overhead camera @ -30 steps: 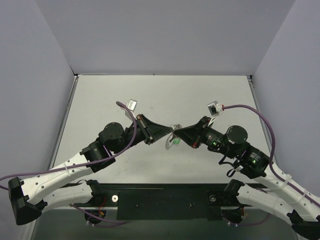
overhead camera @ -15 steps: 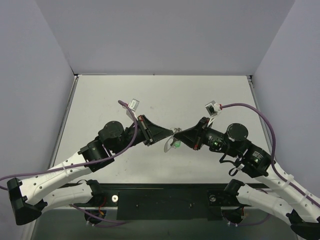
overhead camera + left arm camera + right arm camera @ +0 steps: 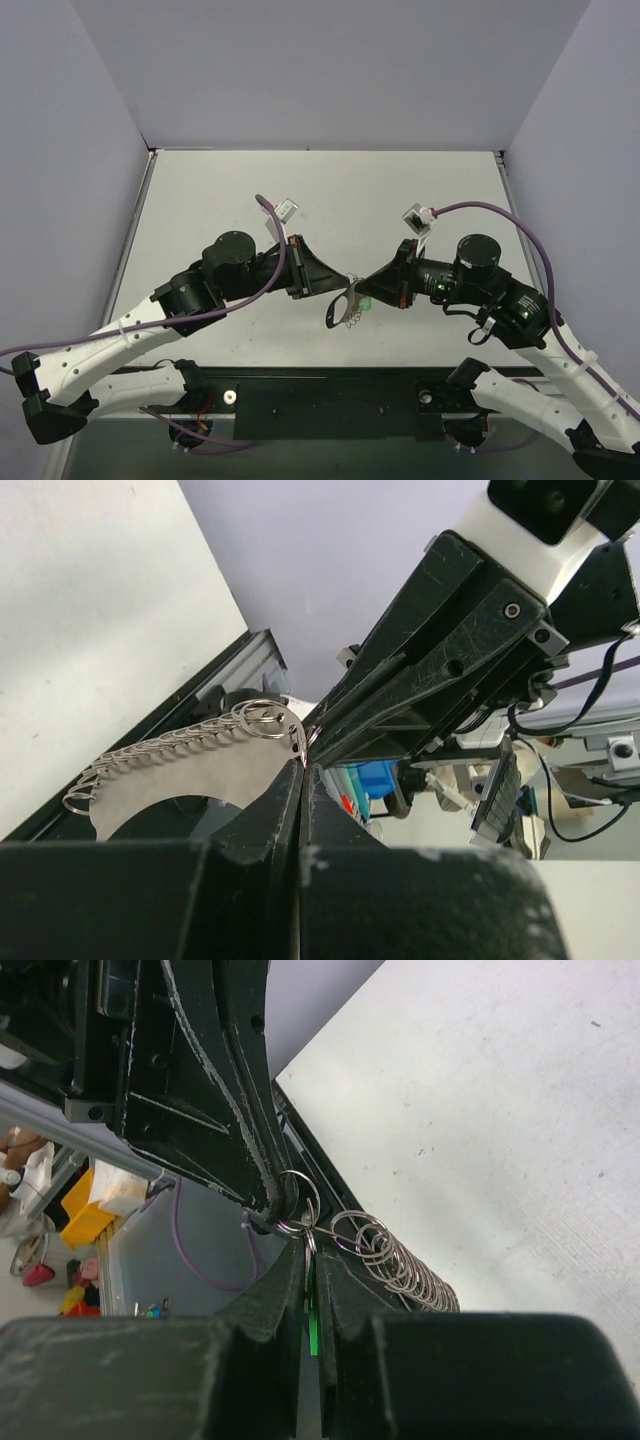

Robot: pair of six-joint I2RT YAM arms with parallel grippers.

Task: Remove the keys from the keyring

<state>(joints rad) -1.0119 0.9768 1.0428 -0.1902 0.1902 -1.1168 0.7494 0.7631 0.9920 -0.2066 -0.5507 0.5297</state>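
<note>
Both grippers meet tip to tip above the near middle of the table. My left gripper (image 3: 343, 283) is shut, its jaws pinching the edge of the keyring (image 3: 341, 307), a flat grey loop with a wavy edge that hangs below the tips. In the left wrist view the keyring (image 3: 190, 780) runs left from the shut fingertips (image 3: 303, 767), with small wire rings (image 3: 264, 716) at its end. My right gripper (image 3: 363, 291) is shut on the key (image 3: 366, 303). Its green head (image 3: 312, 1312) shows between the jaws. The wavy edge of the keyring (image 3: 400, 1260) lies just beyond.
White table (image 3: 330, 200) enclosed by pale walls on three sides. A black rail (image 3: 330, 395) with the arm bases runs along the near edge. Purple cables (image 3: 500, 215) trail from both wrists. Off-table clutter shows behind the right arm (image 3: 450, 660) in the left wrist view.
Both grippers have moved together toward the near edge and slightly right, staying tip to tip. The keyring now hangs lower and shows more fully below them.
</note>
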